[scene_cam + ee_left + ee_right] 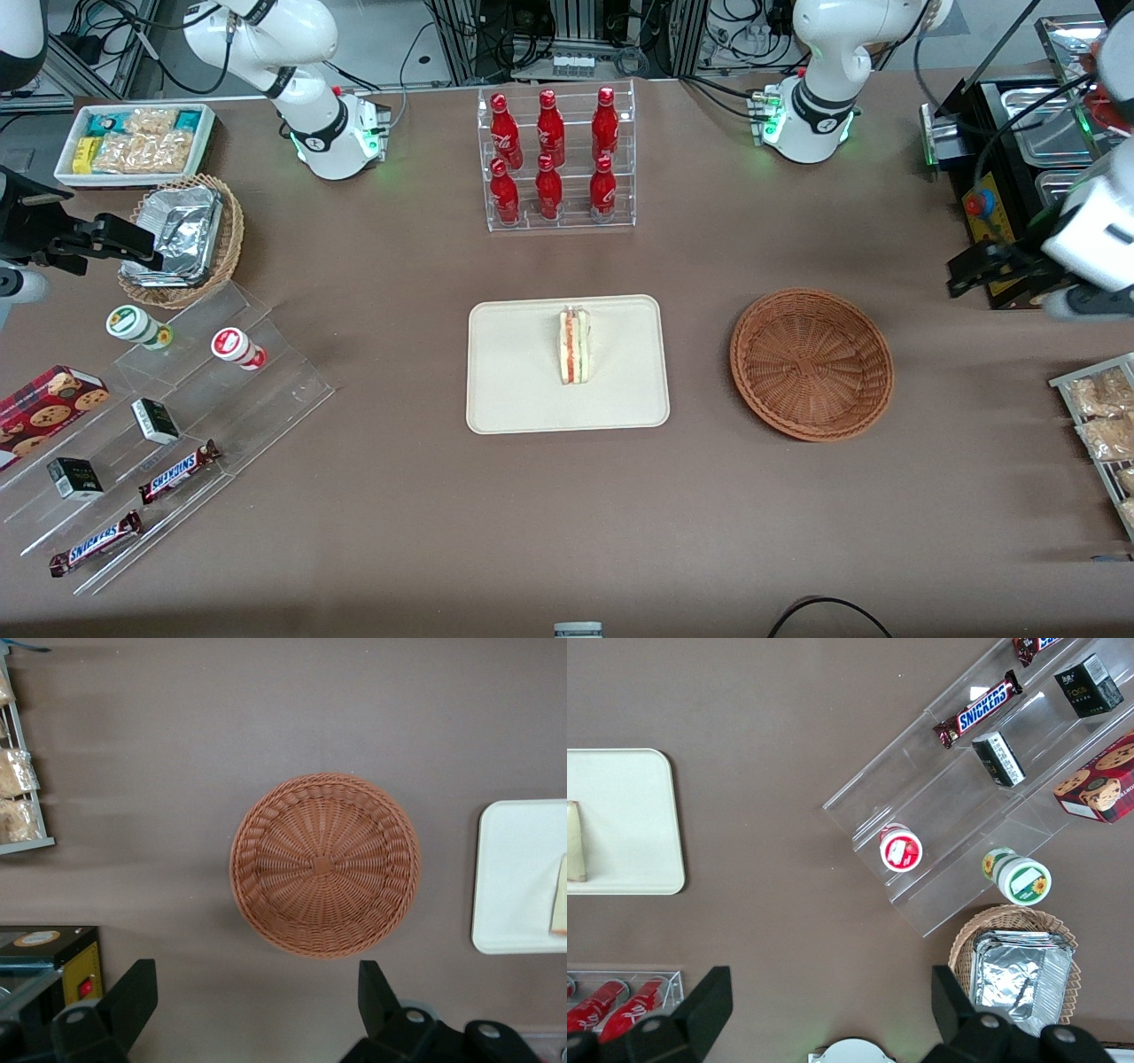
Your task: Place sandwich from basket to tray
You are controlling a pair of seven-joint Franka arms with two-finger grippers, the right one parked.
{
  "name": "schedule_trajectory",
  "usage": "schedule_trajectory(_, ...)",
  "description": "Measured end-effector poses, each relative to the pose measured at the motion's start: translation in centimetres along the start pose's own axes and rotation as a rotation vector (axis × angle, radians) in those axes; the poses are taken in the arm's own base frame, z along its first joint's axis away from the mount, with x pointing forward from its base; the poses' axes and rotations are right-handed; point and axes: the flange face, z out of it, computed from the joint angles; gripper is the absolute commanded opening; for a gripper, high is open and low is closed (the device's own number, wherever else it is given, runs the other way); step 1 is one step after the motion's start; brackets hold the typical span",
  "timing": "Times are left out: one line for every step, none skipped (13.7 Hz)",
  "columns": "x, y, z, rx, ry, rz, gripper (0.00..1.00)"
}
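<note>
The sandwich (pixel 574 346) stands on its edge in the middle of the cream-white tray (pixel 514 381). The reddish-brown wicker basket (pixel 811 363) sits beside the tray, toward the working arm's end, and holds nothing. My left gripper (pixel 974 270) hangs open and empty above the table, past the basket's rim toward the working arm's end and a little farther from the front camera. In the left wrist view the open gripper (pixel 257 1001) is clear of the basket (pixel 324 865), with the tray (pixel 518 877) and a sliver of the sandwich (pixel 560 895) at the edge.
A clear rack of red bottles (pixel 556 159) stands farther from the front camera than the tray. A black box with a red button (pixel 983 208) and a snack rack (pixel 1103 425) are near my gripper. Acrylic steps (pixel 159 416), a foil-filled tan basket (pixel 182 235) and a white bin (pixel 133 142) lie toward the parked arm's end.
</note>
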Motion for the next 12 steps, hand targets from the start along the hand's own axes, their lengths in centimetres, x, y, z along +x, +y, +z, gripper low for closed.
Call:
schedule_trajectory(-0.4, -0.3, -0.2, 0.000, -0.002, 0.010, 1.00)
schedule_trajectory(-0.6, -0.2, -0.3, 0.000, -0.006, 0.016, 1.00)
schedule_trajectory(-0.8, 0.0, -0.3, 0.000, -0.008, 0.020, 1.00)
schedule_trajectory(-0.8, 0.2, -0.3, 0.000, -0.009, 0.024, 1.00)
schedule_trajectory(-0.8, 0.3, -0.3, 0.000, -0.010, 0.025, 1.00)
schedule_trajectory(-0.8, 0.3, -0.3, 0.000, -0.010, 0.025, 1.00)
schedule_trajectory(-0.8, 0.2, -0.3, 0.000, -0.009, 0.024, 1.00)
schedule_trajectory(-0.8, 0.1, -0.4, 0.000, -0.007, 0.022, 1.00)
schedule_trajectory(-0.9, -0.3, -0.5, 0.001, -0.013, 0.014, 1.00)
schedule_trajectory(-1.2, -1.0, -0.6, 0.001, -0.028, 0.003, 1.00)
schedule_trajectory(-1.5, -1.6, -0.8, 0.002, -0.033, -0.008, 1.00)
schedule_trajectory(-1.8, -2.0, -1.2, 0.002, -0.032, -0.014, 1.00)
